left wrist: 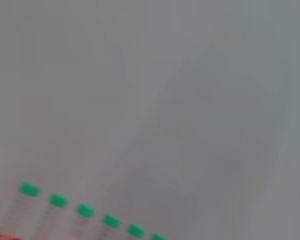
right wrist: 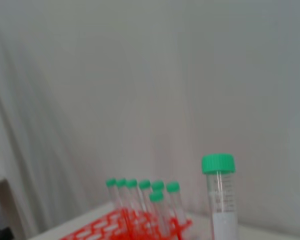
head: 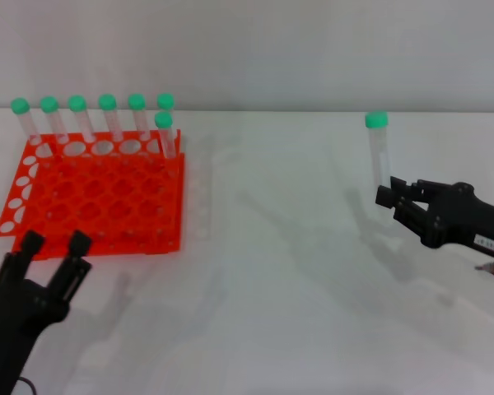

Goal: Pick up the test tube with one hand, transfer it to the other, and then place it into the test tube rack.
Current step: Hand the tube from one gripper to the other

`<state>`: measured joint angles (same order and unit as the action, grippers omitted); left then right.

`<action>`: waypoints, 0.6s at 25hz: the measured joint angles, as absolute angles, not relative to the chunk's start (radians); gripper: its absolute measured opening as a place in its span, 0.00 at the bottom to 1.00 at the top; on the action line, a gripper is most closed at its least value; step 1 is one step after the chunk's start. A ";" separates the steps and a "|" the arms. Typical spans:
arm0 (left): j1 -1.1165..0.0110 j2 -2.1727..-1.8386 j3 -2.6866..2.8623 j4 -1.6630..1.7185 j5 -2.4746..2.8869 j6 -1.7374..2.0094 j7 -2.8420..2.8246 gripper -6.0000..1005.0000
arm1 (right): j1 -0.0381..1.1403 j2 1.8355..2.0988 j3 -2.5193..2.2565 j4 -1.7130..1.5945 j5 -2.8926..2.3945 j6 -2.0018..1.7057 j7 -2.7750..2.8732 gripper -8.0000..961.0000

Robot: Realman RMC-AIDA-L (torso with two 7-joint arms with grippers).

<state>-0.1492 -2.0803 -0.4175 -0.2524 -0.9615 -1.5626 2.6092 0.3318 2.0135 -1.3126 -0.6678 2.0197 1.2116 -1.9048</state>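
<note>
Head view shows us the right gripper (head: 386, 194) at the right of the white surface (head: 280, 280), its jaws closed on the lower part of the upright test tube (head: 379, 152); we see the left gripper (head: 56, 244) low at the left, jaws open, just before the test tube rack (head: 90, 202), where seven capped tubes (head: 107, 115) stand along the far side.
</note>
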 joint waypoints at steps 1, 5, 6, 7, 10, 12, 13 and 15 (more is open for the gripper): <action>-0.154 -2.080 -0.418 -0.245 -0.933 -1.566 2.609 0.80 | 0.336 2.015 -1.314 -0.609 2.066 1.252 -1.996 0.20; -0.179 -2.078 -0.417 -0.222 -0.807 -1.583 2.609 0.80 | 0.355 2.021 -1.321 -0.434 2.164 1.364 -2.227 0.20; -0.189 -2.077 -0.417 -0.214 -0.768 -1.595 2.609 0.80 | 0.360 2.023 -1.322 -0.395 2.175 1.386 -2.272 0.20; -0.194 -2.077 -0.417 -0.207 -0.740 -1.604 2.609 0.80 | 0.361 2.024 -1.322 -0.380 2.176 1.392 -2.288 0.20; -0.217 -2.077 -0.417 -0.186 -0.644 -1.633 2.610 0.80 | 0.365 2.026 -1.337 -0.303 2.181 1.405 -2.369 0.20; -0.234 -2.077 -0.417 -0.179 -0.593 -1.637 2.612 0.80 | 0.365 2.027 -1.361 -0.275 2.182 1.408 -2.411 0.20; -0.242 -2.077 -0.417 -0.177 -0.573 -1.635 2.613 0.80 | 0.366 2.028 -1.380 -0.263 2.182 1.411 -2.432 0.20; -0.264 -2.080 -0.417 -0.177 -0.537 -1.625 2.614 0.80 | 0.366 2.028 -1.412 -0.253 2.183 1.414 -2.446 0.20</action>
<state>-0.2643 -2.0804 -0.4172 -0.1775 -0.5367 -1.6250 2.6140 0.3656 2.0277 -1.4117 -0.2533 2.1825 1.4144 -2.4463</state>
